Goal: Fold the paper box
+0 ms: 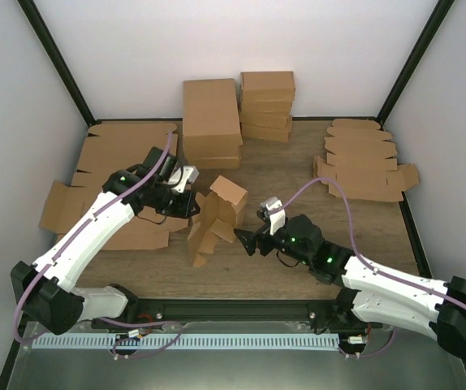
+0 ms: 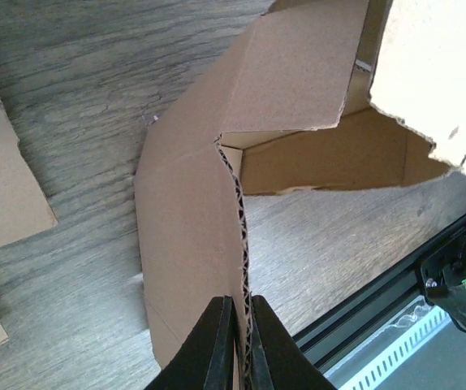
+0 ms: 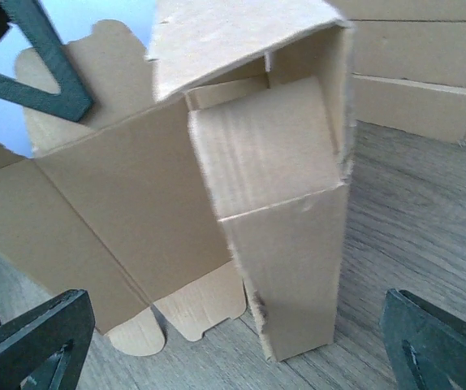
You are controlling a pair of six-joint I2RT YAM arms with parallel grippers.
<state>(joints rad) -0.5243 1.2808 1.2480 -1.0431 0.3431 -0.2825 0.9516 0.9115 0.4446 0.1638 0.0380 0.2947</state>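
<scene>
Spreading under everything, the wooden table [image 1: 298, 268] carried stacked brown boxes [image 1: 211, 122] at the back and flat cardboard blanks [image 1: 107, 162] to the left. Near its middle stood the paper box [image 1: 215, 218], half-formed and upright, its flaps loose. The left hand [image 2: 239, 317] was clenched on the box's corrugated edge. The right hand [image 1: 251, 240] hung spread wide just beside the box, grasping nothing.
</scene>
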